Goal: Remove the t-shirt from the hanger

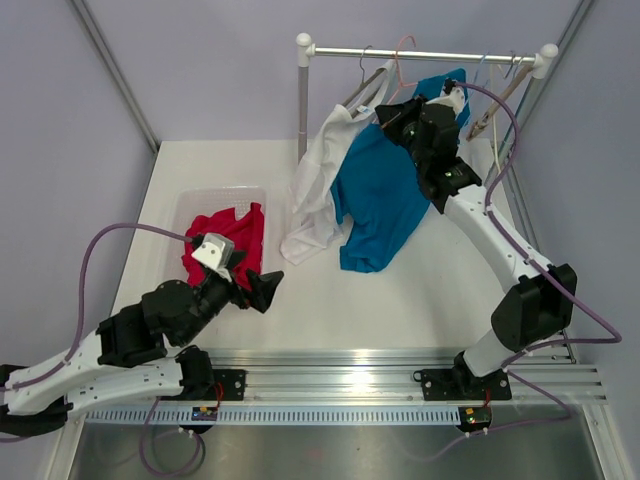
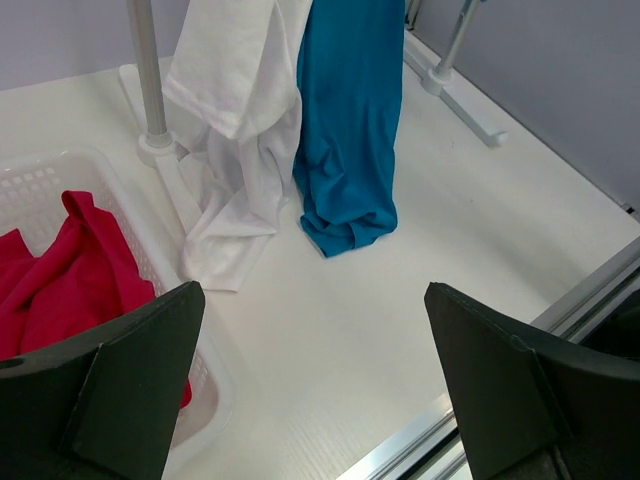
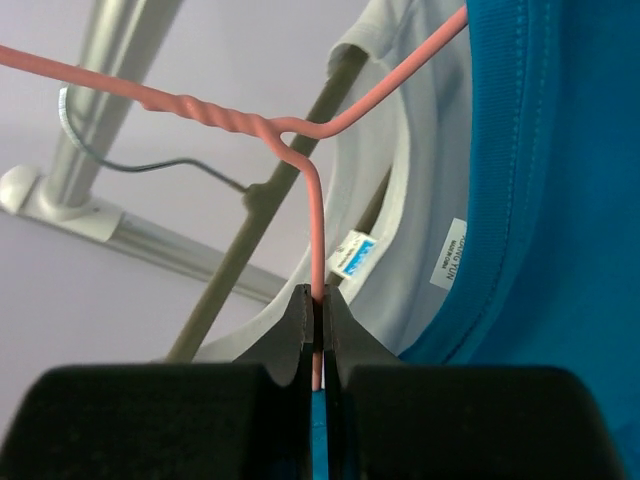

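Arms sit in very different poses. The right arm (image 1: 500, 248) stretches up and back from its base to the rail (image 1: 425, 53), with its wrist bent over the top of the blue t-shirt (image 1: 375, 200). The right jaws are pinched together on the wire of the pink hanger (image 3: 316, 230), just below its twisted neck, with no gap beyond the wire. The t-shirt hangs from that hanger at the rail, its collar just beside the jaws and its hem bunched on the desk (image 1: 400, 310). A white shirt (image 1: 320, 190) hangs touching it on the left, beside the rack post (image 1: 302, 100). The left arm (image 1: 150, 328) is held well above the near left of the desk, its jaws spread wide, holding nothing and pointing toward the two garments. A basket (image 1: 195, 205) with a red cloth (image 1: 235, 235) sits just left of those jaws. Bare desk lies open between the left jaws and the hanging hems, and also to the right of the t-shirt.
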Tool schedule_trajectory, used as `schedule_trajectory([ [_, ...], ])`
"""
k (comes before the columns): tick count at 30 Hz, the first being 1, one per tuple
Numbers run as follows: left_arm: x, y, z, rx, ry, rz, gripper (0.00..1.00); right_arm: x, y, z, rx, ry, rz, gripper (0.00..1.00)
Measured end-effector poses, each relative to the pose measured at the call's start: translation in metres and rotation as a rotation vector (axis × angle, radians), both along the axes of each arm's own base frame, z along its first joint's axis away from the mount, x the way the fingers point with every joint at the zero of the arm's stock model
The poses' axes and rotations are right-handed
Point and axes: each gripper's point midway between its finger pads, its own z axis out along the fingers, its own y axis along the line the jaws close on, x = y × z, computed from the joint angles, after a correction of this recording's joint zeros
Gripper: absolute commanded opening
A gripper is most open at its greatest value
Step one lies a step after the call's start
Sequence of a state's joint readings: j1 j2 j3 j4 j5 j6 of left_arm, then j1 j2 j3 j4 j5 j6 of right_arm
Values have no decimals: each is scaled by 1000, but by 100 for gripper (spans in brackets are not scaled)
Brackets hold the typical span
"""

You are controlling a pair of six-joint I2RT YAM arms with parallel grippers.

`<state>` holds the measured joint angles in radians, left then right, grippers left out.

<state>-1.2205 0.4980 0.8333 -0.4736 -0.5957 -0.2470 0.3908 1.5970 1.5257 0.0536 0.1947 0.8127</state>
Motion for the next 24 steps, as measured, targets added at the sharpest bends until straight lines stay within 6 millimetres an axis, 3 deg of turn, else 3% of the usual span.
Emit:
schedule_trajectory([
  [6,0,-8,-15,22,7,-20,99,-19,-11,10,38,48,89,0],
  [12,-7,-21,-8,-22,8,-90,95,-39,-28,1,-6,126,111,0],
  [16,-13,-28,-6,-44,23,-133,94,-60,-26,7,-45,121,184,0],
  [20,-17,-33,11,-78,29,-161,93,-83,-20,10,-67,94,275,0],
  [24,-21,-41,42,-140,32,-189,91,-118,-15,-11,-83,103,372,0],
])
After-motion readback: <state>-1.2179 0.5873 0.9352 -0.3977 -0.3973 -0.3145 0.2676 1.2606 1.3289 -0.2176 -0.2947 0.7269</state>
